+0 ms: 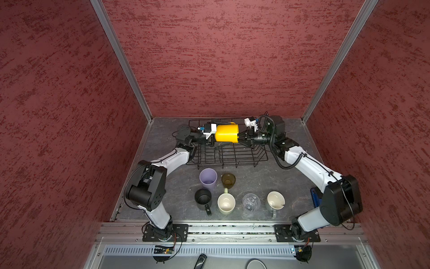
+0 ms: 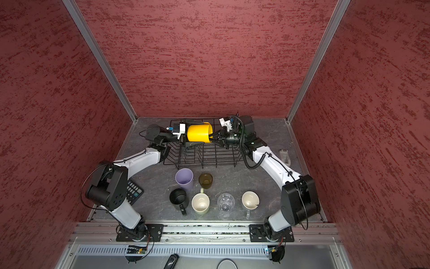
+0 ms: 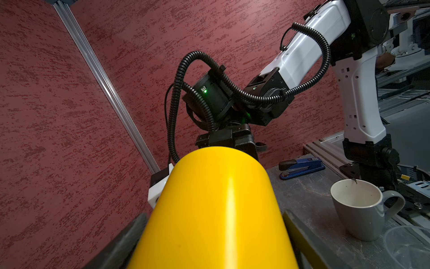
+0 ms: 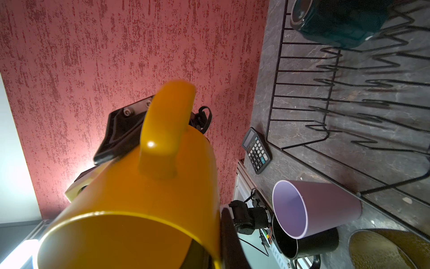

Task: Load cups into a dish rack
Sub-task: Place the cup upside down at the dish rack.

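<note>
A yellow mug (image 1: 226,133) hangs on its side over the far half of the black wire dish rack (image 1: 226,165). My left gripper (image 1: 221,134) clasps its body near the base, a finger (image 3: 130,235) pressed to each flank. My right gripper (image 1: 239,137) is shut on its rim. A teal mug (image 4: 337,21) lies in the rack. In front of the rack stand the lilac tumbler (image 1: 208,178), brown glass (image 1: 228,179), black mug (image 1: 203,198), cream mug (image 1: 226,203), clear ribbed glass (image 1: 251,202) and grey mug (image 1: 275,201).
A calculator (image 2: 133,192) lies by the left arm's elbow and a blue stapler (image 1: 315,198) under the right arm. In a top view a small white object (image 2: 285,157) sits near the right wall. Red walls close in three sides.
</note>
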